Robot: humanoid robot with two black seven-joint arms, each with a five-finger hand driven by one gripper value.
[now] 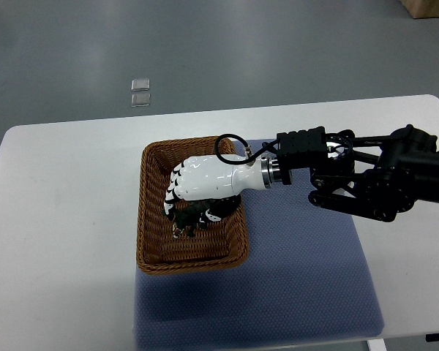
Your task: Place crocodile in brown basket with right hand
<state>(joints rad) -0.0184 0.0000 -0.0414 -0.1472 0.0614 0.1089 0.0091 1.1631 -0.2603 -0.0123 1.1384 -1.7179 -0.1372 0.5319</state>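
Observation:
The brown wicker basket sits at the middle of the white table, on a blue-grey mat. My right hand, white with black finger joints, reaches in from the right and hangs low inside the basket. Its fingers curl downward around the dark green crocodile, which shows just below the palm, close to the basket's floor. Most of the crocodile's body is hidden by the hand. I cannot tell whether the toy touches the basket bottom. The left arm does not show.
The blue-grey mat covers the table's middle part. The white table stretches bare to the left. Two small clear squares lie on the grey floor beyond the table. A cardboard corner shows at top right.

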